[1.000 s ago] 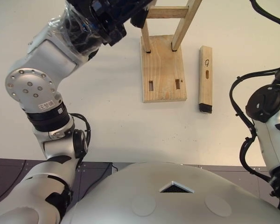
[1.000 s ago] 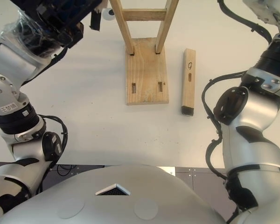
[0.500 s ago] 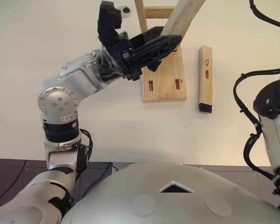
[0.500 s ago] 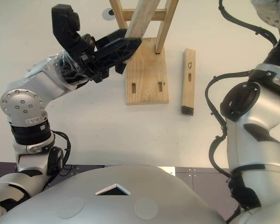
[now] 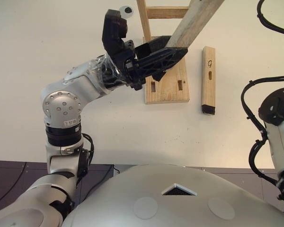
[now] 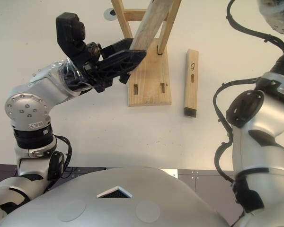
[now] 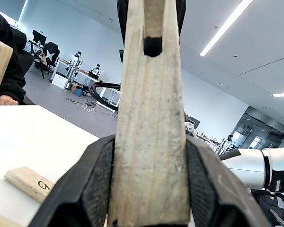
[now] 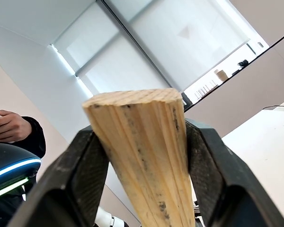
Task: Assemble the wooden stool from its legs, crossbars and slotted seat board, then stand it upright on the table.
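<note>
The white bench (image 5: 109, 123) is carrying the slotted seat board (image 5: 166, 94), which is lying flat at the middle. Two legs (image 5: 143, 19) are already standing in its far slots, and a crossbar (image 5: 163, 12) is joining them.

A third leg (image 5: 194, 23) is hanging tilted above the board, with its lower end over the board's middle and its upper end leaning away to the far right. A fourth leg (image 5: 208, 78) is lying flat on the bench just right of the board, parallel to it and not touching it.

The left hand (image 5: 173, 46) is reaching in from the left and pinching the third leg near its lower end, one finger pressing on each side. The right hand (image 8: 146, 163) is clamping the end of a wooden piece, which I judge to be the upper end of that same leg.

The two near slots (image 5: 153, 86) are sitting empty on the board.

The step in hand seems to be fitting the third leg, so the task is looking roughly half done. The next move is calling for opening the left hand and leaving the leg to the right hand, then bringing the leg upright, drawing its lower end nearer until it is lining up over one near slot, then pressing it straight down. The leg's lower end is hanging clear of the board.
</note>
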Robot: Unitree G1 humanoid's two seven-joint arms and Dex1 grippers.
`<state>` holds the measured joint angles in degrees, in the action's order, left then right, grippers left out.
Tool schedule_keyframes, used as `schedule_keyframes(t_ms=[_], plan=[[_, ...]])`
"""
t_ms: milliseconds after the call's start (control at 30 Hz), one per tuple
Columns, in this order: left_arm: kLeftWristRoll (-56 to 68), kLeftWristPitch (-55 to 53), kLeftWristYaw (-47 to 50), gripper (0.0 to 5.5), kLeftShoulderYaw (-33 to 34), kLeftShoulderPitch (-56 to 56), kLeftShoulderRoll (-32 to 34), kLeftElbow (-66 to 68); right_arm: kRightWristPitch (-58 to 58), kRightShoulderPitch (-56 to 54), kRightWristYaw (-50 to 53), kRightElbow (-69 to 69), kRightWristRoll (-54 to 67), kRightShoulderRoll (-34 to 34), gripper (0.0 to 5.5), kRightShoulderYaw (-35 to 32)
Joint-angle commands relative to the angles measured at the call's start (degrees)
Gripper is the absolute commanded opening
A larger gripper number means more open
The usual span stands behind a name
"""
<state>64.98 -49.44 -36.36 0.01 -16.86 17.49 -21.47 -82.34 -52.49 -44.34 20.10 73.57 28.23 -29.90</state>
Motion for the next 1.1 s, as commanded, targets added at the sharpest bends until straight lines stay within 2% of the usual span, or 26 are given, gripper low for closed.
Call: schedule_keyframes(t_ms=[33, 200, 233, 267, 300, 467, 600, 767, 933, 1100], plan=[[-4.4, 1.6, 2.3, 1.99, 0.7, 0.3, 0.7, 3.1, 1.0, 0.4, -2.6, -2.9, 1.3, 1.0, 2.29, 0.5], [-5.0, 3.5, 3.2, 1.99, 2.3, -0.4, -0.3, 5.2, 8.7, 2.7, -4.5, -7.4, -1.6, 0.2, 2.17, 1.9], [-4.9, 3.6, 3.2, 2.35, 2.8, -0.5, -0.4, 5.5, 10.2, 3.3, -4.9, -8.4, -2.3, 0.1, 2.14, 2.4], [-4.5, 3.4, 3.1, 2.40, 3.1, -0.3, -0.3, 5.5, 11.4, 3.8, -5.3, -9.1, -3.1, 0.2, 2.12, 3.1], [-3.8, 2.7, 2.5, 2.69, 3.3, 0.0, 0.2, 5.2, 12.5, 4.4, -5.8, -9.8, -4.0, 0.3, 2.12, 4.0], [2.3, -2.8, -1.9, 3.29, 4.5, 2.1, 5.0, 1.3, 19.5, 5.2, -6.2, -8.1, -9.5, 0.7, 2.09, 5.7], [4.9, -3.9, 0.0, 3.93, 8.1, 1.4, 6.9, 3.3, 26.3, 5.5, -6.6, -6.0, -14.1, 1.1, 2.07, 6.0], [2.1, -4.1, -1.0, 3.97, 10.1, 0.6, 11.2, 7.9, 32.8, 12.9, -13.9, -12.9, -20.1, 3.8, 2.06, 10.7], [0.0, -5.4, -2.8, 3.97, 9.1, 0.1, 13.5, 10.4, 38.3, 18.9, -15.3, -15.6, -23.6, 4.0, 2.06, 10.6], [-1.1, -6.5, -3.8, 3.97, 8.8, 0.1, 14.3, 11.4, 38.9, 24.7, -17.6, -17.6, -24.6, 6.1, 2.06, 11.0]])
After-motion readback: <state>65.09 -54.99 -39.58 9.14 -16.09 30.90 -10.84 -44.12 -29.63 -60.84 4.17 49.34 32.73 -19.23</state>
